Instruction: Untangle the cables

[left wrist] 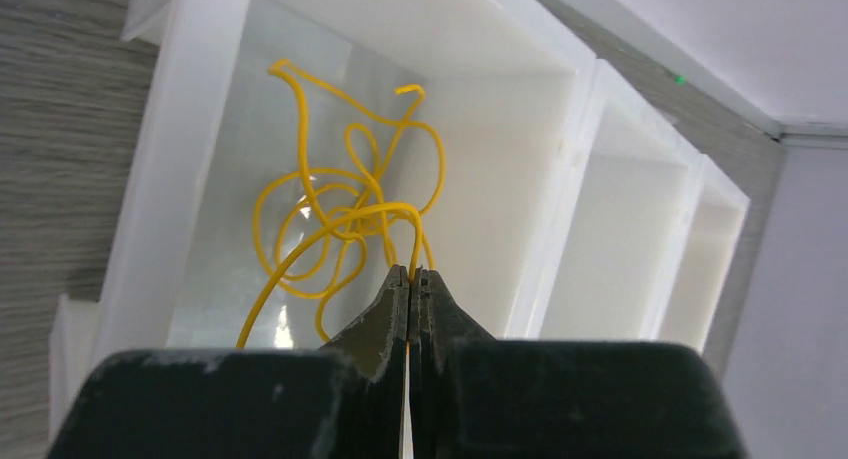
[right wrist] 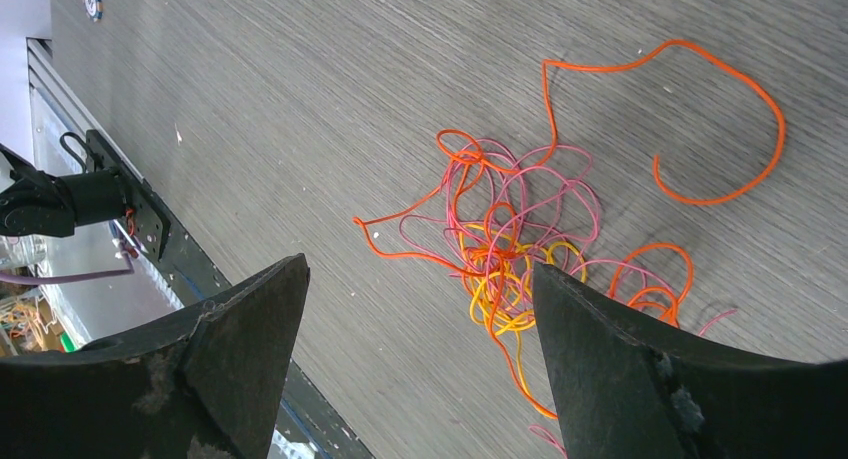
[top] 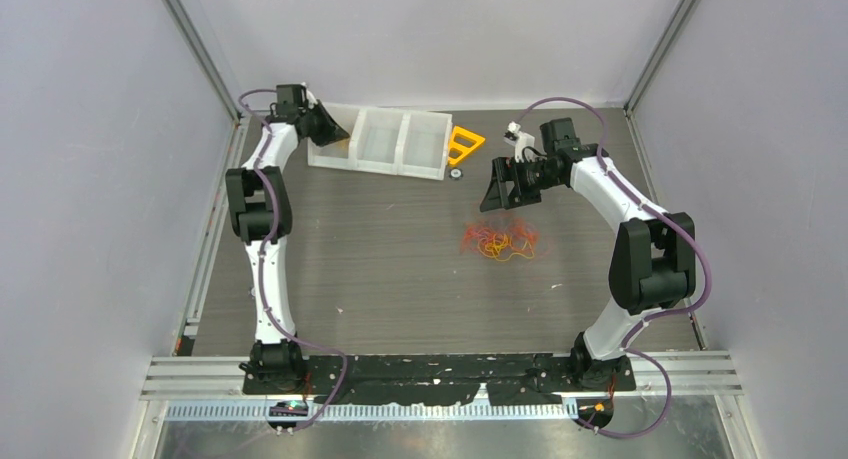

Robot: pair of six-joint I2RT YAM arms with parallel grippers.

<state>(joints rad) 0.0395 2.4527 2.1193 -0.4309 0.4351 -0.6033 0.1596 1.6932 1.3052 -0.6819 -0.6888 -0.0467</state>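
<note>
Presently left fingers (left wrist: 385,319) pinch a yellow cable (left wrist: 352,215) at the bin (left wrist: 170,159); right fingers (right wrist: 250,319) gape.

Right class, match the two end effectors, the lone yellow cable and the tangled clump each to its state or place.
Column one:
1. left end effector
2. right end effector
3. yellow cable
4. tangled clump

Column two:
A. lying on the bare table
B. wide open
C. inside the end compartment of the white tray
D. shut

Pairs: 1-D, 2-B, 3-C, 4-A.
</note>
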